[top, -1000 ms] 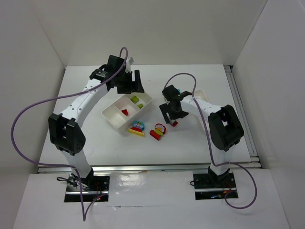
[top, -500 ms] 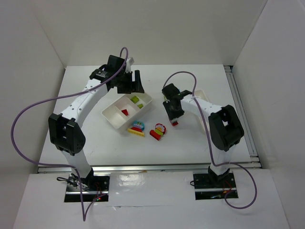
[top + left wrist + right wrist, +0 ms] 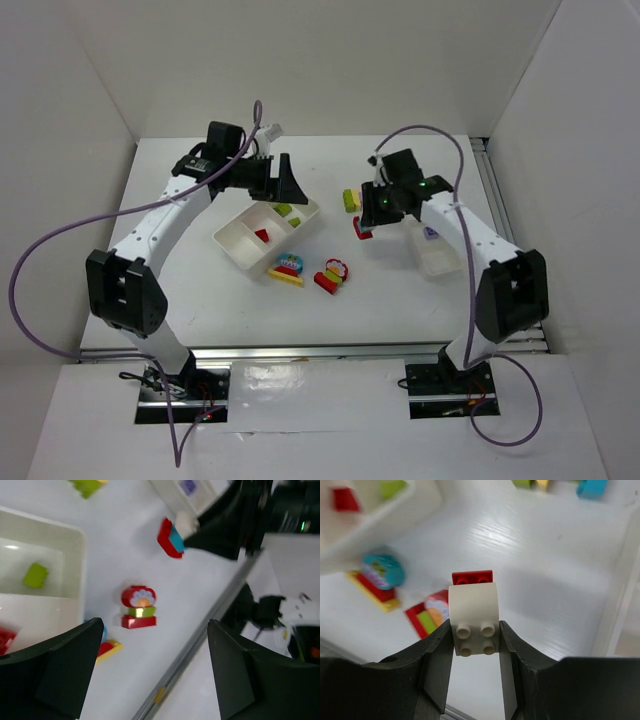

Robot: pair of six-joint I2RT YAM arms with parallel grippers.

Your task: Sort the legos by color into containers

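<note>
Held lego: one white round-backed plastic brick with a red brick on its far end. It is held over the bare white tabletop, between the two trays.
Right claw: pinching the white brick from both sides.
Stacks on the tabletop: two. One is a cyan, red and yellow stack. The other is a red and green stack with a round flower top. They sit just beside each other, in front of the wide tray.
Loose bricks: one lime green and yellow brick and one cyan brick, at the far side.
Wide white plastic tray: one red brick in one part and two lime green bricks in the next part.
Narrow white plastic tray: one purple piece inside.
Left claw: spread wide and holding nothing, over the far edge of the wide tray.
</note>
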